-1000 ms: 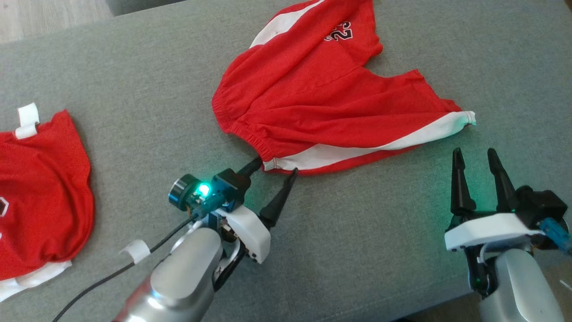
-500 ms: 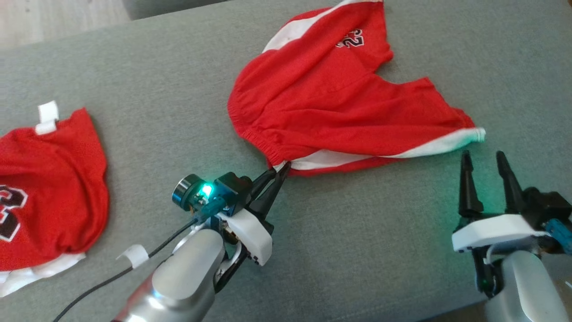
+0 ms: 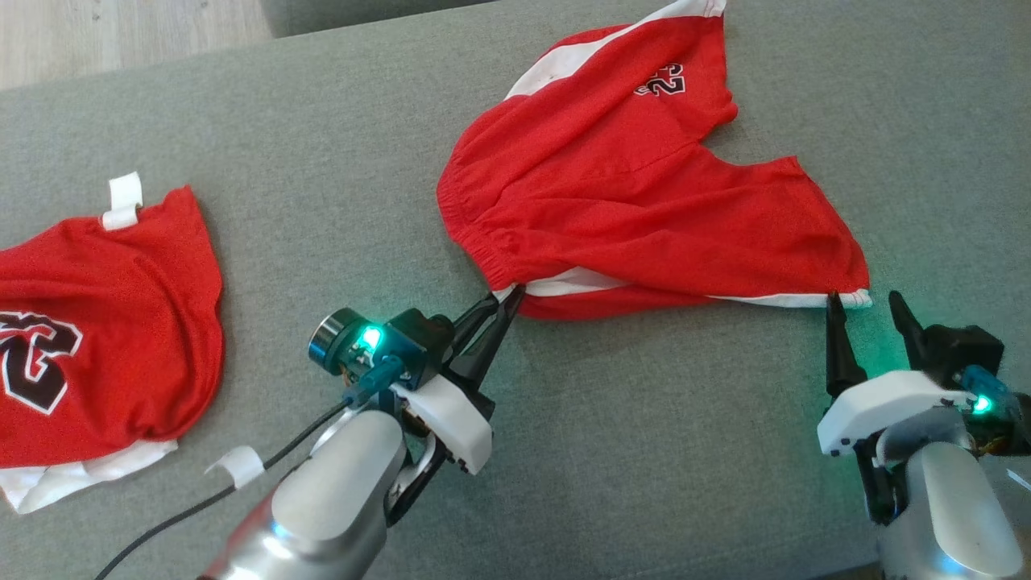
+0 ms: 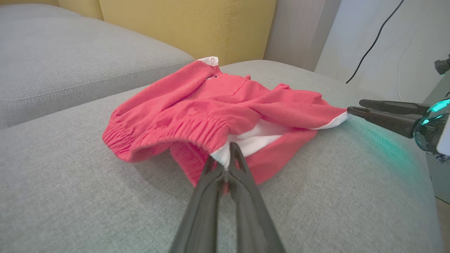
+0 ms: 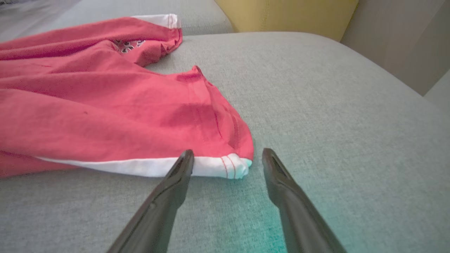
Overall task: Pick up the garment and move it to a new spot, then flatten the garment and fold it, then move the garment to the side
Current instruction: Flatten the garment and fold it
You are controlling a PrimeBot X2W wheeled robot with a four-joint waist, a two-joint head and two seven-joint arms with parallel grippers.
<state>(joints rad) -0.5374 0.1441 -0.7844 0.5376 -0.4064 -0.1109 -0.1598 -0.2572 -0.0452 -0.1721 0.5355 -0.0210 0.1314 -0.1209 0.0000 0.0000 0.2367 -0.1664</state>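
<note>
**Shorts held at one corner, the other corner lying between open fingers**

Red shorts (image 3: 644, 201) with white side stripes lie on the grey sofa cushion (image 3: 644, 451), spread ahead of the robot and a little to its right. Their near edge runs side to side across the robot's front, from the gathered waistband (image 4: 182, 130) on the left to a white hem corner (image 5: 235, 168) on the right.

The left gripper (image 3: 511, 294) is clenched on the white cloth at the waistband end of that edge. In the left wrist view the pinched cloth looks slightly raised off the cushion, with shadow beneath it.

The right gripper (image 3: 863, 300) is spread, holding nothing. The hem corner lies straight ahead of it, flat on the cushion, in the gap between the two tips. In the right wrist view the corner sits closer to the right-hand finger than to the other. This arm is clearly the nearer one to that corner, while the left is already occupied at the far end of the edge.

The coming move seems to depend on that alignment: the fingers probably need only a short advance along their own line before closing, so that the two holds can stretch the edge between them. The tips may slide over the flat cloth and catch too little.

A second red garment (image 3: 105, 322) lies well apart at the far left.
</note>
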